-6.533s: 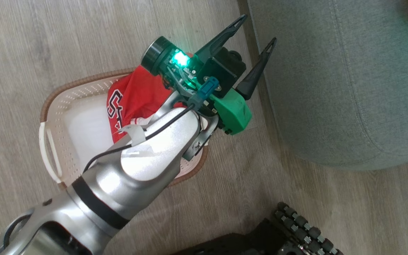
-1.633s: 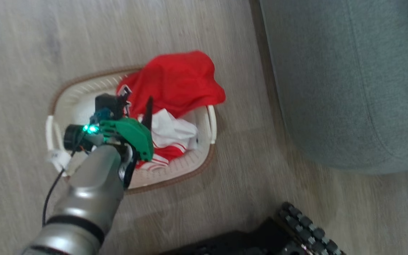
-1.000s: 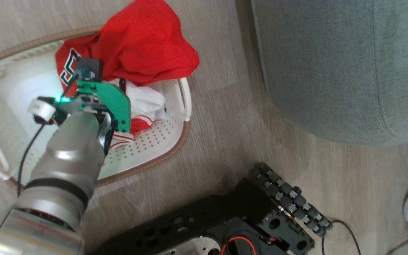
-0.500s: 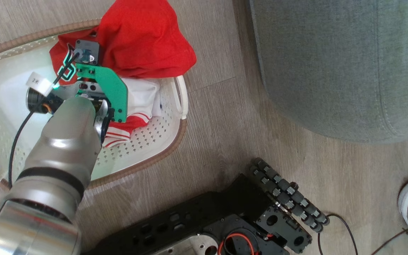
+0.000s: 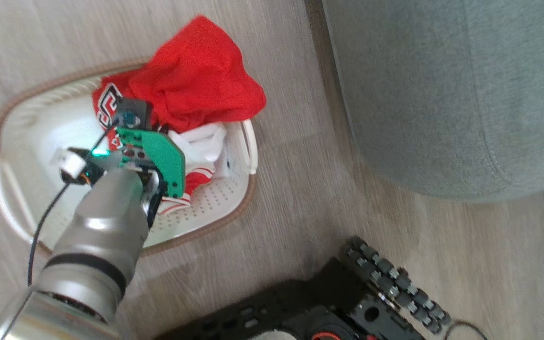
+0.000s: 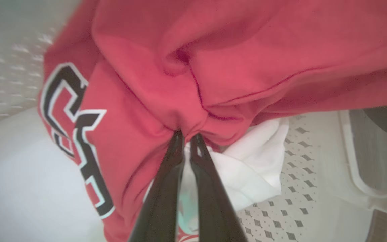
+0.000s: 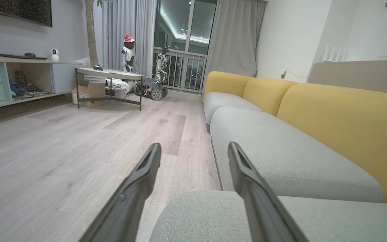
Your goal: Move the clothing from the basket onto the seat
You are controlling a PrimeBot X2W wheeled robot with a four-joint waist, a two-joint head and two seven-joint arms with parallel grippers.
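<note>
Clothing (image 6: 233, 64) tight between left gripper (image 6: 186, 137) tips

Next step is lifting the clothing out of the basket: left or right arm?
Left. The left gripper is shut on a fold of the clothing in the basket, ready to lift. The right gripper is open, empty, near the seat.

Head camera: looks steeply down on basket (image 5: 206, 208), floor (image 5: 300, 189) and seat (image 5: 442, 94) edge. Left wrist camera: very near, inside basket, facing red clothing (image 6: 247, 50); shares both with head view. Right wrist camera: low, level along seat, facing across the room.
</note>
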